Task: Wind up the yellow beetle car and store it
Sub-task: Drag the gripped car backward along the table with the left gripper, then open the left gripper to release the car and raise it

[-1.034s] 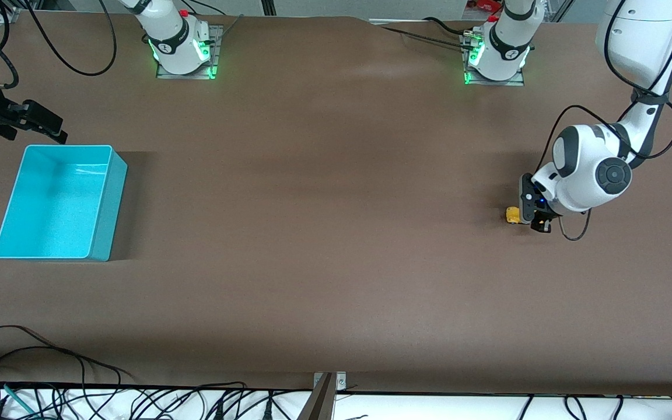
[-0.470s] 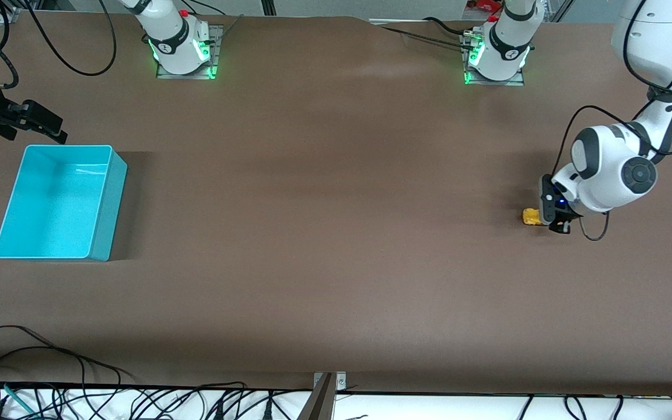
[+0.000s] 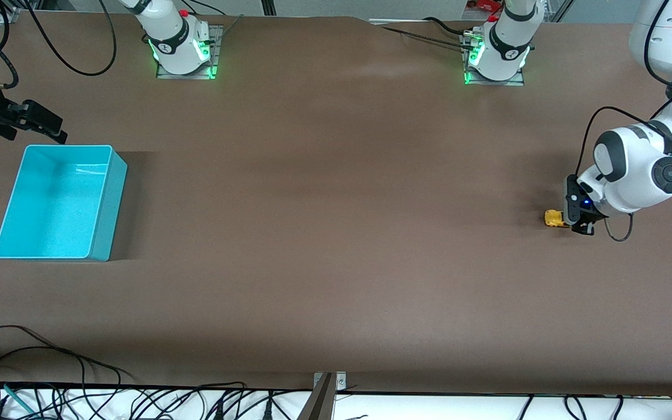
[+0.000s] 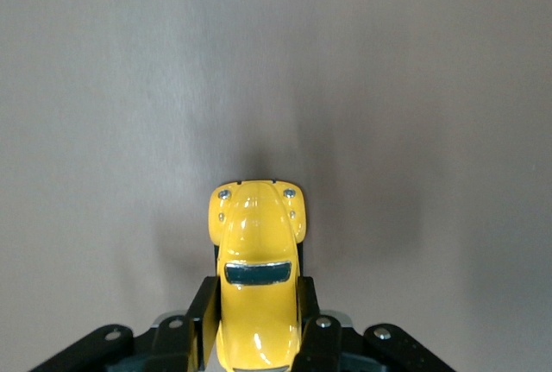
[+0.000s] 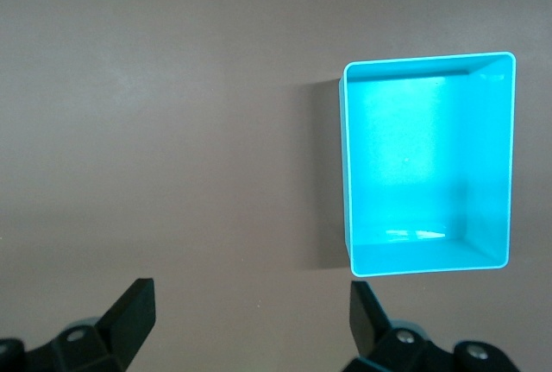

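The yellow beetle car [image 3: 555, 219] sits on the brown table at the left arm's end. My left gripper [image 3: 576, 220] is low over the table and shut on the car's rear half. In the left wrist view the car [image 4: 256, 277] shows between the two black fingers [image 4: 204, 312], its nose pointing away from the gripper. My right gripper [image 3: 32, 123] hangs open and empty over the table just beside the turquoise bin [image 3: 102, 192]. In the right wrist view its open fingers [image 5: 134, 312] frame bare table, with the empty bin [image 5: 346, 173] off to one side.
Both arm bases [image 3: 181, 49] stand at the table's edge farthest from the front camera. Cables [image 3: 50, 373] lie along the table's edge nearest the front camera. Bare brown tabletop lies between the bin and the car.
My left gripper has dragged the yellow car along the table toward the left arm's end, away from the bin. The right arm has not moved.
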{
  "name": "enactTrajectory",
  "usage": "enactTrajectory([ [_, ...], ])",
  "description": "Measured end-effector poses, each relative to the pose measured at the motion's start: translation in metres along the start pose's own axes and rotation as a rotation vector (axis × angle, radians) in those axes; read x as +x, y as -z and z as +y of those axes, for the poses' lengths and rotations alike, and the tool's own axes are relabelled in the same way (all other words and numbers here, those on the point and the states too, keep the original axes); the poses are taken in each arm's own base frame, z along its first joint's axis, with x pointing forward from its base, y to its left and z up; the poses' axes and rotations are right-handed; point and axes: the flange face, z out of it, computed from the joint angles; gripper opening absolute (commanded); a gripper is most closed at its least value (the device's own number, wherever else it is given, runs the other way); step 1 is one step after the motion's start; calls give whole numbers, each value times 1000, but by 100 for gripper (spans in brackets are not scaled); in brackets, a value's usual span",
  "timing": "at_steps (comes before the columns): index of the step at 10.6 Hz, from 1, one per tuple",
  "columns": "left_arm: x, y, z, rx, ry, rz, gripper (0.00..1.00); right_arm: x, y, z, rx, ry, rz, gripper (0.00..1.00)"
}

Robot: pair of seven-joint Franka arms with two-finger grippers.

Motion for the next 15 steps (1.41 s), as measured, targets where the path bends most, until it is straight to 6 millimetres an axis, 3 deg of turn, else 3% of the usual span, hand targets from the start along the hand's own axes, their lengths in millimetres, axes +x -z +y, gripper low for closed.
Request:
enactTrajectory([
  [10,-12,0,1,11,58,15,0,0,0,0,0,0,0,100],
  [11,-13,0,1,11,61,15,13,0,0,0,0,0,0,100],
  [12,-13,0,1,11,63,15,36,0,0,0,0,0,0,100],
  [13,-13,0,1,11,65,15,99,0,0,0,0,0,0,100],
  [15,-15,-5,0,8,69,13,100,0,0,0,0,0,1,100],
])
